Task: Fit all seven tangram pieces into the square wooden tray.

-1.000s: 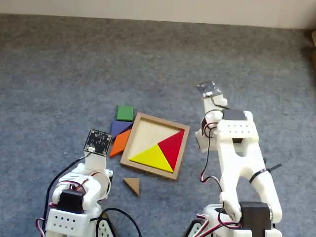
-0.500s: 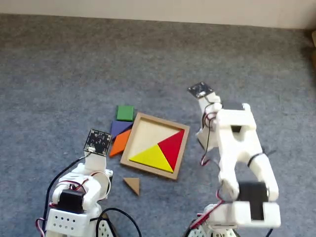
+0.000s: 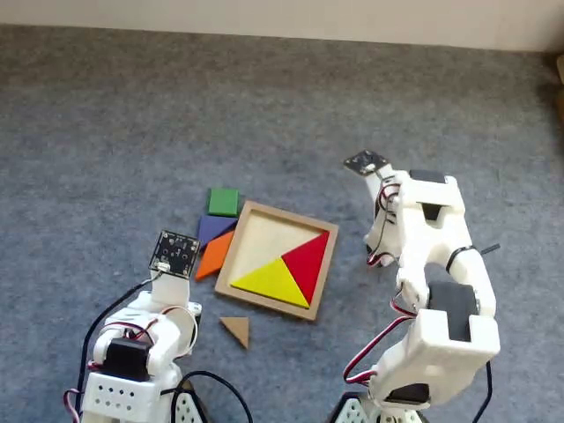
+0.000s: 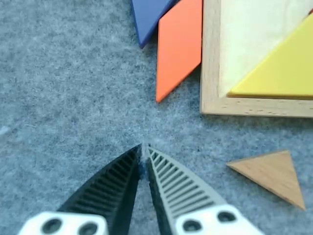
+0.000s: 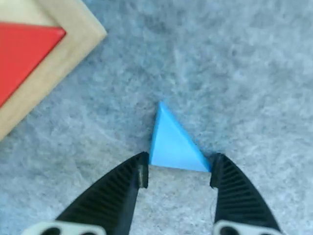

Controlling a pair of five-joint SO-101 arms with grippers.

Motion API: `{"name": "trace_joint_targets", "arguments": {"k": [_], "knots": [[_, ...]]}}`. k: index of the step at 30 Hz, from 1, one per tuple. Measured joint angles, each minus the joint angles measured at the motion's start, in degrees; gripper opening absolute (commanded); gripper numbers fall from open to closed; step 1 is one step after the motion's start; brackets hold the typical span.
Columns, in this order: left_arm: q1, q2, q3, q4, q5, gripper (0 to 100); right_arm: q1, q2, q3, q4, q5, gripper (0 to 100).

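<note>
Surface: grey felt-like mat (image 3: pixel 132 132), covering nearly the whole high view.
Top edge: pale beige strip (image 3: pixel 264 16) along the frame's upper border.
Upper right edge: small brownish object (image 3: pixel 560 72), too cut off to identify.

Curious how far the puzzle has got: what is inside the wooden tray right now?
Inside the tray lie a yellow triangle and a red triangle, edges touching; the rest is bare wood. Nothing covers the tray from above.
</note>
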Motion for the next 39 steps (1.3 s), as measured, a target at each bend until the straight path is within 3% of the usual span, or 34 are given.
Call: {"name": "trace_joint_targets", "arguments": {"k": [5,20,25,32,39], "knots": [[0.0,0.0,0.0,0.0,0.0,0,0.0,1.0,-1.1,0.0,0.0,10.5],[0.0,0.0,0.0,0.0,0.0,0,-1.2,1.1,-1.1,0.3,-0.6,10.8],[0.0,0.0,0.0,0.0,0.0,0,-2.7,1.1,-4.6,0.8,-13.0,20.3],[0.0,0.0,0.0,0.0,0.0,0,-9.7,1.1,-15.6,7.3,-39.2,24.5],[0.0,0.0,0.0,0.0,0.0,0,-18.6,1.4,-20.7,6.2,-51.2,24.5]]}}
